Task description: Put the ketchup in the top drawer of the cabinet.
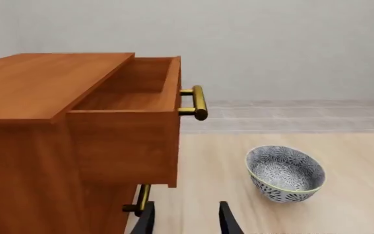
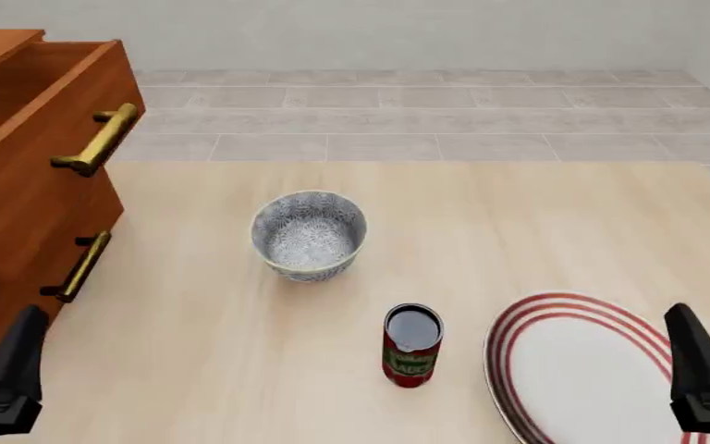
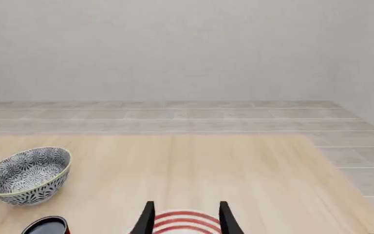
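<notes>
Top drawer (image 1: 132,100) of cabinet (image 2: 10,231) stands pulled out, interior bare, brass handle (image 2: 99,139) fwd. So access is ready; drop-in is the part not yet done.

Ketchup can (image 2: 412,345) upright on table (image 2: 528,222), front view approx 5 o'clock from the patterned bowl (image 2: 310,233), just beside the red-striped plate (image 2: 577,370) at its 9 o'clock, not touching. Well apart from cabinet.

L gripper (image 1: 185,220): fingers apart, nothing between, low near cabinet's lower drawer handle (image 2: 80,266). Parked there prob. because it's the drawer side.

R gripper (image 3: 185,217): fingers apart, empty, hovering over plate's rim; can sits at approx 9 o'clock from it in front view.

Judgement: R arm is nearer the can, but pick likely falls to L arm. Then a long carry across the bowl to the drawer at approx 10 o'clock. Risk: tall narrow can tips if nudged; bowl in path.
</notes>
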Controlling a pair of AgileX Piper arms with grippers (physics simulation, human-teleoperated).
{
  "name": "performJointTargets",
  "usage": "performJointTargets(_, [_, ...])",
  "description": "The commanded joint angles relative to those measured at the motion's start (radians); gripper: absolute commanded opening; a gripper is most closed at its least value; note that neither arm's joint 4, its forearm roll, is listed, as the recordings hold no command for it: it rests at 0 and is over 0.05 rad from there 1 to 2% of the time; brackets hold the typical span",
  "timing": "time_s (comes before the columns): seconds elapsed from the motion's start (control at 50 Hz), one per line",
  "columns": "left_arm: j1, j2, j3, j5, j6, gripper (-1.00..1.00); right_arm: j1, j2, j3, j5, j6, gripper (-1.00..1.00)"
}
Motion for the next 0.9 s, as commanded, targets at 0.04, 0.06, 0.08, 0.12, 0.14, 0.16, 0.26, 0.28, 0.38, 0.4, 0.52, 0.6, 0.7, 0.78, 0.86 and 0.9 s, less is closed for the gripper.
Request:
performJointTargets(0.04, [-0.031, 0.000, 0.000, -0.005, 0.033, 1.00, -0.031, 0.023, 0.001, -0.005, -0.012, 1.00])
performJointTargets(0.06, [-0.032, 0.000, 0.000, -0.004, 0.032, 1.00, -0.030, 0.016, 0.002, -0.006, 0.002, 1.00])
performJointTargets(0.08, [-0.032, 0.000, 0.000, -0.004, 0.032, 1.00, -0.030, 0.015, 0.002, -0.006, 0.002, 1.00])
performJointTargets(0.12, [-0.028, 0.000, -0.001, -0.011, 0.036, 1.00, -0.036, 0.005, -0.002, 0.001, 0.014, 1.00])
performJointTargets(0.14, [-0.028, 0.000, -0.002, -0.009, 0.033, 1.00, -0.030, 0.004, 0.001, -0.002, 0.009, 1.00])
performJointTargets(0.16, [-0.028, 0.000, -0.002, -0.007, 0.030, 1.00, -0.024, 0.003, -0.002, 0.001, 0.002, 1.00])
performJointTargets(0.26, [-0.033, 0.000, 0.000, -0.004, 0.037, 1.00, -0.016, 0.006, 0.002, -0.002, -0.002, 1.00])
performJointTargets(0.28, [-0.038, 0.000, 0.000, -0.003, 0.039, 1.00, -0.017, 0.005, -0.001, 0.000, -0.003, 1.00])
performJointTargets(0.38, [-0.033, 0.023, -0.002, 0.013, -0.045, 1.00, -0.016, 0.002, -0.002, -0.001, -0.006, 1.00])
performJointTargets(0.4, [-0.044, 0.001, -0.007, 0.027, -0.007, 1.00, -0.017, 0.003, -0.001, 0.000, -0.007, 1.00])
performJointTargets(0.52, [-0.149, -0.001, -0.098, 0.085, 0.092, 1.00, -0.018, 0.003, 0.001, -0.001, -0.007, 1.00])
performJointTargets(0.6, [-0.176, -0.001, -0.119, 0.102, 0.193, 1.00, -0.014, 0.002, -0.001, 0.001, -0.009, 1.00])
performJointTargets(0.7, [-0.261, -0.001, -0.173, 0.195, 0.178, 1.00, -0.016, 0.003, 0.001, 0.001, -0.013, 1.00])
performJointTargets(0.78, [-0.347, -0.001, -0.190, 0.265, 0.171, 1.00, -0.017, 0.004, 0.001, 0.002, -0.013, 1.00])
performJointTargets(0.86, [-0.439, 0.072, -0.194, 0.255, 0.163, 1.00, -0.018, 0.007, 0.002, 0.002, -0.018, 1.00])
performJointTargets(0.9, [-0.461, 0.116, -0.202, 0.221, 0.156, 1.00, -0.018, 0.006, 0.001, 0.004, -0.016, 1.00])
